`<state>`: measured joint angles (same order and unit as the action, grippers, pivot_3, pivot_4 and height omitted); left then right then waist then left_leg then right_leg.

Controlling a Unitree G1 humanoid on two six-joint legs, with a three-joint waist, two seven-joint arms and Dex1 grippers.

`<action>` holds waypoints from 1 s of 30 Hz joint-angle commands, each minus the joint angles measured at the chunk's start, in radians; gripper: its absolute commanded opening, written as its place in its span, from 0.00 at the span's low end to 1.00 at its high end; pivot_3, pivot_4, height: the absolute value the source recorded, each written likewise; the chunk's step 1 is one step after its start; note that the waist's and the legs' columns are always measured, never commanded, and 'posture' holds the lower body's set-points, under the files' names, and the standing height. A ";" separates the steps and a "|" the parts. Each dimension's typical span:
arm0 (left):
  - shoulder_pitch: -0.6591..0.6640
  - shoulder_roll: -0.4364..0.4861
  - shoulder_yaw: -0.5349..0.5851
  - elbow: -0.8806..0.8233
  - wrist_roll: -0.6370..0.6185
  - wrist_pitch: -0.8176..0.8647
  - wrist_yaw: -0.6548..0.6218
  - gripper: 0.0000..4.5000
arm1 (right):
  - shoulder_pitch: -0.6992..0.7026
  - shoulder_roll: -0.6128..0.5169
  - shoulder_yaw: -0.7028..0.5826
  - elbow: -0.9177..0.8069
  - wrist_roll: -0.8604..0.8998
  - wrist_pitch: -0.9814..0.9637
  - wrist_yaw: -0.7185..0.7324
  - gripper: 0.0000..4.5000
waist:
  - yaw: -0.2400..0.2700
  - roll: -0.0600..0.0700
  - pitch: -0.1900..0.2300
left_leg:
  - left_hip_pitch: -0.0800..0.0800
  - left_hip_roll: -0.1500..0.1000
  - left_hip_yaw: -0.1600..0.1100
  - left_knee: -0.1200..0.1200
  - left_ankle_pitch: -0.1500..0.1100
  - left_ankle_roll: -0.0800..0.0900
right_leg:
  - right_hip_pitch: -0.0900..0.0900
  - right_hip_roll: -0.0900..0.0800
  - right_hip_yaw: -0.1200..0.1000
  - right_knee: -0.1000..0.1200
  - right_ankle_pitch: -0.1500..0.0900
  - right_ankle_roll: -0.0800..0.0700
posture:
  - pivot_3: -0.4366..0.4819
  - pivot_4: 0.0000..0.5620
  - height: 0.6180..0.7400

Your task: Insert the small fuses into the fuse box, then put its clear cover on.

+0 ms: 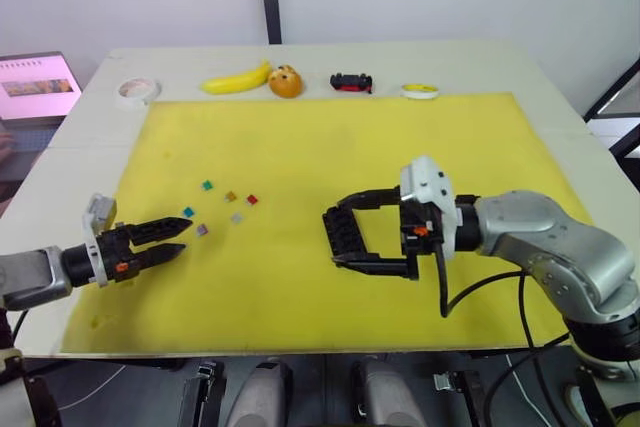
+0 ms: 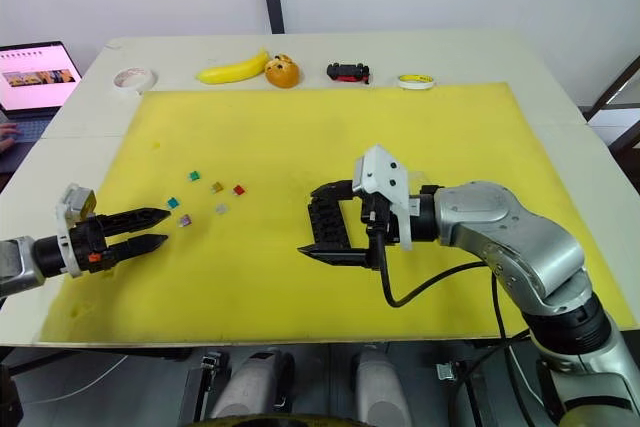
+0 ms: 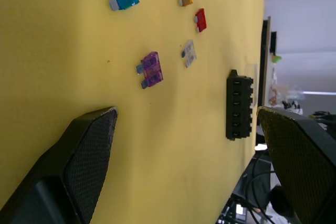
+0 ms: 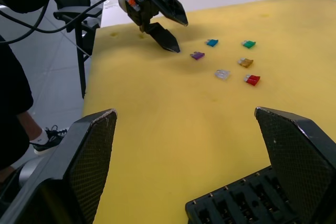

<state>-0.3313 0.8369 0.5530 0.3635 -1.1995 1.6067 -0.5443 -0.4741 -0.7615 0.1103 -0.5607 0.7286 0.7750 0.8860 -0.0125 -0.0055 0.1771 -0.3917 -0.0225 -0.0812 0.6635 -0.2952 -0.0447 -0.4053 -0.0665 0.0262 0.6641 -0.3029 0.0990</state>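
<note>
We see six tiny fuses point(image 1: 222, 208) scattered flat, teal, blue, olive, red, grey, purple. At their three o'clock lies the black slotted fuse box point(image 1: 345, 234).

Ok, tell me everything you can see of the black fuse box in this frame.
The black rectangular plastic fuse box lies flat on the yellow mat, right of the scattered small fuses. Its top shows one row of small slots, all apparently empty. It sits below the open fingers of the right gripper, which hovers without touching it. No fuse touches it.
</note>
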 commanded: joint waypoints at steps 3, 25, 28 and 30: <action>-0.030 -0.044 0.016 0.014 -0.014 0.008 0.051 1.00 | -0.011 0.016 -0.002 -0.005 -0.013 -0.020 0.008 0.99 | 0.003 0.000 0.000 | 0.000 0.000 0.000 0.000 0.000 0.000 | 0.000 0.000 0.000 0.000 0.000 0.000 | 0.48 0.27 1.00; -0.062 -0.170 0.101 -0.012 0.053 0.000 0.099 1.00 | -0.018 0.025 -0.003 0.022 -0.077 -0.018 0.005 0.99 | 0.010 0.000 -0.001 | 0.000 -0.003 -0.001 0.000 0.001 -0.002 | 0.001 -0.002 -0.001 0.001 0.000 0.000 | 0.48 0.27 1.00; -0.056 -0.181 0.100 -0.018 0.052 0.006 0.090 1.00 | -0.013 0.018 0.006 0.024 -0.103 -0.026 0.007 0.99 | 0.014 0.000 -0.001 | 0.000 -0.003 -0.001 0.000 0.001 -0.002 | 0.001 -0.002 -0.001 0.001 0.000 0.000 | 0.48 0.27 1.00; -0.058 -0.189 0.103 -0.016 0.055 0.006 0.089 1.00 | -0.012 0.018 0.008 0.025 -0.112 -0.026 0.009 0.99 | 0.018 0.000 -0.001 | 0.000 -0.003 -0.001 0.000 0.001 -0.002 | 0.001 -0.002 -0.002 0.001 0.000 0.000 | 0.48 0.27 1.00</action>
<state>-0.3856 0.6632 0.6607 0.3443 -1.1532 1.6061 -0.4530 -0.4742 -0.7412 0.1157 -0.5236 0.6233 0.7679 0.8915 0.0052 -0.0055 0.1764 -0.3916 -0.0254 -0.0821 0.6638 -0.2937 -0.0470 -0.4042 -0.0680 0.0245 0.6647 -0.3029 0.0992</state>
